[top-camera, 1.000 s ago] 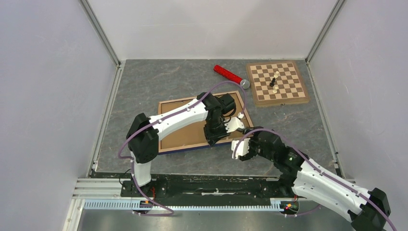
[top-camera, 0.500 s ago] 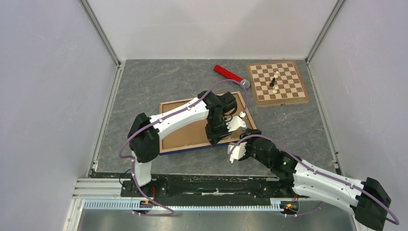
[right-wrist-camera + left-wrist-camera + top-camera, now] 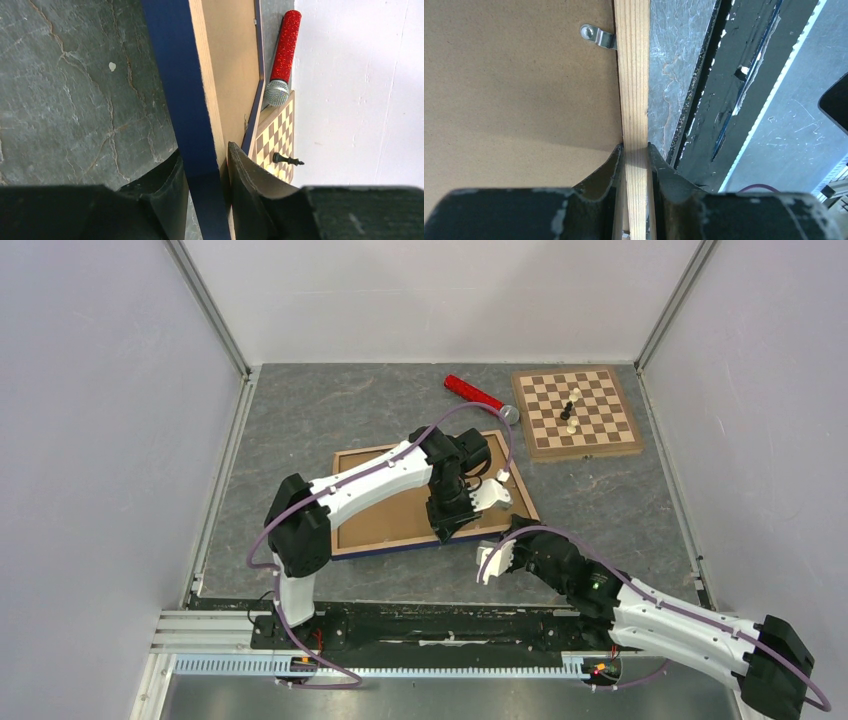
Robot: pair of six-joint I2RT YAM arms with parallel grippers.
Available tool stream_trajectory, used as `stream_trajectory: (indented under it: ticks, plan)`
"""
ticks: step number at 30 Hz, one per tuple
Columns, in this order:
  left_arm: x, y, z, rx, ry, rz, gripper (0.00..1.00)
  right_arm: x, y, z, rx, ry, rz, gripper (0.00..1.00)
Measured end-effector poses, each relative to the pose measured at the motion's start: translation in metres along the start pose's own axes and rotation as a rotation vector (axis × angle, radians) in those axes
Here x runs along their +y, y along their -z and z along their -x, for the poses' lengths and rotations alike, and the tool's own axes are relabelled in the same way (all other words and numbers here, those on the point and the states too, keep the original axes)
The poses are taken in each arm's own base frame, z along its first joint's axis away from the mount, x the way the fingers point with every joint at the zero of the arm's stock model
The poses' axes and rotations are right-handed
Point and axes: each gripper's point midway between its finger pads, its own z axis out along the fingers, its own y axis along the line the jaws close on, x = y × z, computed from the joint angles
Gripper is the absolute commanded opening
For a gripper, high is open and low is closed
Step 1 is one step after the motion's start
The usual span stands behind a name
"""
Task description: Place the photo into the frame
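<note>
Overhead, the thin rectangular frame [image 3: 337, 505] is held mid-counter above grey veined slate [image 3: 300, 420], with its flat brown fibreboard panel [image 3: 385, 522] facing up. Through my left wrist, my left jaws pinch its pale grained wood rail [image 3: 634, 100] below a small metal clip [image 3: 598, 36]. Through my right wrist, my right jaws clamp its matte dark-blue edge [image 3: 180, 75].

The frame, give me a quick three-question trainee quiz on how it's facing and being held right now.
1. True or false: the left gripper is clamped on the frame's wooden rail.
2. What faces up inside the frame? A glass, B brown backing board, C mirror.
3. Fill in: the right gripper's jaws straddle the frame's ___-painted edge.
Key: 1 true; 2 B; 3 blue.
</note>
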Motion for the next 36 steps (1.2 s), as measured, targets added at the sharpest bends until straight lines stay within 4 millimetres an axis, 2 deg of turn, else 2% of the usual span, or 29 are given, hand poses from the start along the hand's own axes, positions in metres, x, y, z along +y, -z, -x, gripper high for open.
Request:
stream_trajectory:
  ticks: [5, 9, 12, 15, 21, 26, 31, 36]
  plan:
    - [0.001, 0.001, 0.0, -0.002, 0.004, 0.0, 0.42, 0.001, 0.0, 0.0, 0.0, 0.0, 0.005, 0.07]
    - [0.006, 0.009, -0.001, -0.023, 0.008, 0.017, 0.59, 0.005, 0.002, -0.001, 0.014, 0.002, 0.045, 0.03]
    - [0.013, 0.027, -0.001, -0.068, 0.02, 0.054, 0.65, 0.007, 0.004, 0.0, 0.026, 0.002, 0.095, 0.0]
    - [0.026, 0.057, -0.001, -0.14, 0.041, 0.117, 0.7, -0.001, 0.006, 0.007, 0.023, -0.01, 0.114, 0.0]
    - [0.048, 0.134, -0.009, -0.303, 0.074, 0.299, 0.74, -0.043, 0.011, 0.043, -0.032, -0.06, 0.127, 0.0]
    - [0.043, 0.182, -0.007, -0.394, 0.024, 0.421, 0.8, -0.077, 0.013, 0.073, -0.077, -0.104, 0.143, 0.0]
    - [0.039, 0.224, -0.004, -0.458, -0.046, 0.537, 0.84, -0.097, 0.013, 0.097, -0.101, -0.139, 0.184, 0.0]
    - [0.039, 0.246, -0.003, -0.479, -0.085, 0.602, 0.9, -0.111, 0.014, 0.111, -0.108, -0.176, 0.217, 0.0]
